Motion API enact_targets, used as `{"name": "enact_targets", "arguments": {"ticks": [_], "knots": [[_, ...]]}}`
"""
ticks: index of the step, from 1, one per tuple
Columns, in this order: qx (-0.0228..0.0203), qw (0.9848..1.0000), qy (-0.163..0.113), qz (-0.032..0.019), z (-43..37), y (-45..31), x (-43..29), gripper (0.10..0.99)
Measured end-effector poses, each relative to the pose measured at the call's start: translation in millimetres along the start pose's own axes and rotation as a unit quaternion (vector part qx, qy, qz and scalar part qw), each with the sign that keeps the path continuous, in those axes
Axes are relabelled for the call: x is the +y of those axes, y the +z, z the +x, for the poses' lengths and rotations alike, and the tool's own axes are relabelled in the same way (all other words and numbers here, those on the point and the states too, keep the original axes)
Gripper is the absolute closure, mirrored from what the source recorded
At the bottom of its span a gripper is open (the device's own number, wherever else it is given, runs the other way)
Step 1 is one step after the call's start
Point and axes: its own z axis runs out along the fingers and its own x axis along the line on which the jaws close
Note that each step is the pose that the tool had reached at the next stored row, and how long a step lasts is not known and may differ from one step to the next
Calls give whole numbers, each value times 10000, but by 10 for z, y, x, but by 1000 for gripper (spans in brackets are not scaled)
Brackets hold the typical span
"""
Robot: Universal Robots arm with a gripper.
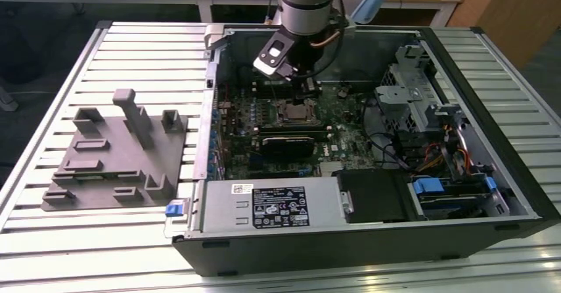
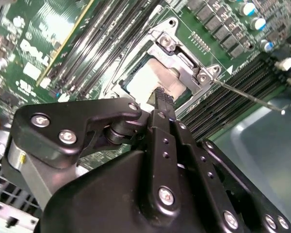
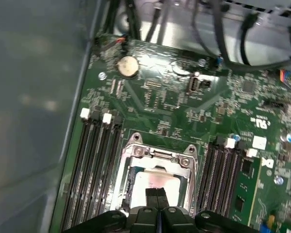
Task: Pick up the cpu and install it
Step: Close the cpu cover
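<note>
The gripper (image 3: 157, 191), fingers closed on nothing, is held over the cpu (image 3: 145, 179) in the socket (image 1: 296, 113) at the exterior view's centre; judged light, stiff, fragile, best gripped edgewise.

One hand (image 3: 157, 193) is being counted on the single arm. One cpu (image 3: 145, 179) is being shown in one socket (image 3: 157, 156), flanked by two banks of memory slots (image 3: 94, 165). One coin battery (image 3: 127, 66) is being counted. One grey fixture (image 1: 114, 155) and one computer case (image 1: 351, 247) are being carried by the worktop (image 1: 88, 253).
</note>
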Motion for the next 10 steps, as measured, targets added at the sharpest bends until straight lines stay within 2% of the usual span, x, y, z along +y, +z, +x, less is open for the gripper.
{"name": "enact_targets", "arguments": {"ticks": [4,5,10], "knots": [[16,9993,-367,-4,0,4,0,980],[24,9985,-555,-7,0,7,0,980],[43,9949,-1011,-13,0,12,0,980]]}}
